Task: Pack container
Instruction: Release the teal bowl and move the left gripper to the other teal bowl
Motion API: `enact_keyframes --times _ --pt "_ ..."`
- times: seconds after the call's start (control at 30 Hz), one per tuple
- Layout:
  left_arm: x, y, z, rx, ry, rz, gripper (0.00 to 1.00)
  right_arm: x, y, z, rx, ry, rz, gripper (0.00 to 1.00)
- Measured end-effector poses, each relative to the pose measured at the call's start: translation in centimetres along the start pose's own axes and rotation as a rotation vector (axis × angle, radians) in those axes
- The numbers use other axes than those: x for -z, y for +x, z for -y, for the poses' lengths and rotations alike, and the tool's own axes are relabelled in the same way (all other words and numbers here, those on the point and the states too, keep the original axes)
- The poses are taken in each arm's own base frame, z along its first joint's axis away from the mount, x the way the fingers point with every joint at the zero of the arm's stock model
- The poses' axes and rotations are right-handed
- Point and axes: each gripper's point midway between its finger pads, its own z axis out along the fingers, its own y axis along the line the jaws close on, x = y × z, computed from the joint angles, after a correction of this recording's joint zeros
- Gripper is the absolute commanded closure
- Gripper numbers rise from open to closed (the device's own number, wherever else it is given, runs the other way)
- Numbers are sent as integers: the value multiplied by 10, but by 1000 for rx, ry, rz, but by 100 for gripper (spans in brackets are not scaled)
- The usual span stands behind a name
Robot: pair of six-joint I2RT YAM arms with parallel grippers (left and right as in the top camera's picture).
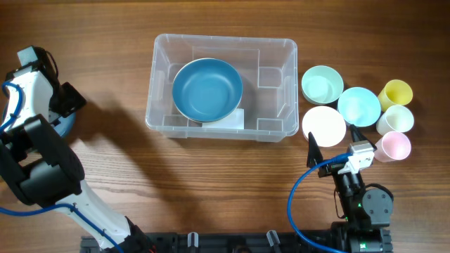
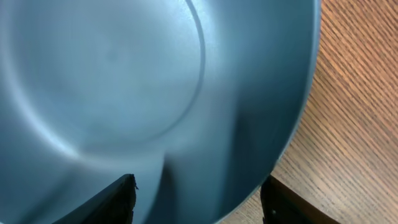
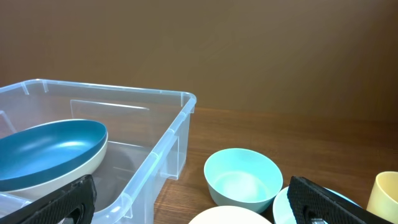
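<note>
My left fingers (image 2: 118, 202) are spread loose over the rim of a blue bowl (image 2: 155, 93) at the left edge of the desk (image 1: 211, 183), and my right fingers (image 3: 56, 205) are wide open, holding nothing. The container (image 1: 225, 39) sits mid-desk toward the far edge. It looks light, stiff and slick, so I'd pinch its rolled rim.

Three views, one wooden table (image 1: 211, 183).
From overhead, looks straight down on everything; from left wrist, hugs a blue bowl (image 2: 155, 81); from right wrist, faces low across container (image 3: 112, 89) and mint bowl (image 3: 242, 177), both also seen overhead.
</note>
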Motion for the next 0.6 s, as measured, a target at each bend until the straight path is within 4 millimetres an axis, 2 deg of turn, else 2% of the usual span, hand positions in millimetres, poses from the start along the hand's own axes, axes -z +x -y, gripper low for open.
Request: enact_keyframes --times 0.17,0.27,0.4,0.43,0.6 --pt "0 -2 5 -50 25 7 36 0 0 0 0 0 0 0" --pt "-1 -3 6 -68 35 12 38 0 0 0 0 0 0 0" --pt "-2 -3 8 -88 42 14 57 0 0 0 0 0 0 0" --pt "-2 -3 8 -92 43 15 58 0 0 0 0 0 0 0" --pt "-2 -5 9 -105 47 23 52 0 0 0 0 0 0 0"
